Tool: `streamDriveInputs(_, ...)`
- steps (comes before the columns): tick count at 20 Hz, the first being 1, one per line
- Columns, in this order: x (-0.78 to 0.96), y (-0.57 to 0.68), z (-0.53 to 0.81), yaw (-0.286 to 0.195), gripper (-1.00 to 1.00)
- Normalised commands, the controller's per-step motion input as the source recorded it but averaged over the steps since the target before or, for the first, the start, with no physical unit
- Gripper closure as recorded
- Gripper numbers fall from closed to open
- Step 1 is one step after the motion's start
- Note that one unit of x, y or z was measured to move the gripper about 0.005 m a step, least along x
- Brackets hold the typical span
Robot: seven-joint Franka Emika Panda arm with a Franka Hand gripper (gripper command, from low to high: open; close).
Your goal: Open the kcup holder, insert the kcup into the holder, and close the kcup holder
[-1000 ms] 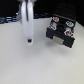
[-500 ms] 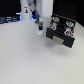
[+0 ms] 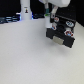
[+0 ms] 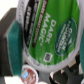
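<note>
The black kcup holder (image 3: 61, 33) stands on the white table at the exterior view's right, with red-and-white-topped pods (image 3: 68, 23) showing in its round slots. My gripper (image 3: 48, 15) hangs just above the holder's edge on the exterior view's left, shut on the kcup (image 3: 47, 12), a small green spot there. In the wrist view the kcup's (image 4: 47, 32) green "Dark Magic" lid fills most of the picture, with a dark finger (image 4: 12, 44) pressed against its side. The blur hides whether a drawer is pulled out.
My arm's white base stands at the back on the exterior view's left, beside dark items along the back edge (image 3: 10, 20). One red-and-white-topped pod (image 4: 29, 74) shows below the held pod in the wrist view.
The arm has carried the kcup toward the exterior view's right, from the middle of the table's back to just over the holder's back left part. The holder has not moved.
</note>
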Motion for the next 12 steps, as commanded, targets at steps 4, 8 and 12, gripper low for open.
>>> streamDriveInputs(4, 0.20, 0.69, 0.34, 0.004, 1.00)
streamDriveInputs(8, 0.12, 0.68, 0.24, 0.014, 1.00)
streamDriveInputs(12, 0.06, 0.65, 0.04, 0.030, 1.00)
